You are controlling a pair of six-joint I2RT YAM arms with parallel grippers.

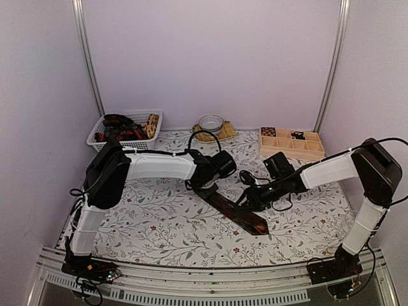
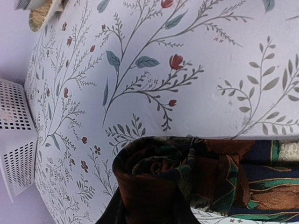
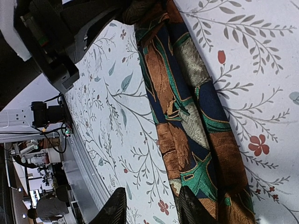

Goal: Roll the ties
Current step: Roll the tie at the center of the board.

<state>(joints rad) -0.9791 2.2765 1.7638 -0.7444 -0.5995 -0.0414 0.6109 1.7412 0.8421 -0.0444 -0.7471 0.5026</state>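
Lying diagonally across the middle of the flowered tablecloth (image 1: 159, 223), the tie (image 1: 233, 210) is a flat strip of dark blue, rust and green, with its wide pointed tip toward the near edge and its far end already wound into a small rolled end (image 2: 149, 172). The left gripper (image 1: 207, 182) sits right at that coil. Its fingertips show on either side of it in its own wrist view, but whether it is clamped on the roll cannot be told. The right gripper (image 3: 152, 207) hovers low over the flat stretch farther along with its fingers (image 3: 114, 207) spread and nothing between them, one over bare cloth and one at the tie's edge. The fabric looks light, thin, limp and probably slick, so the coil would likely spring loose if let go, and the strip could skew or bunch when pushed. The soundest hold appears to be across the coil's full width, with the other hand pinning the flat part just ahead of it. Other ties (image 1: 121, 127) wait in the white basket (image 1: 102, 145) at the back left.
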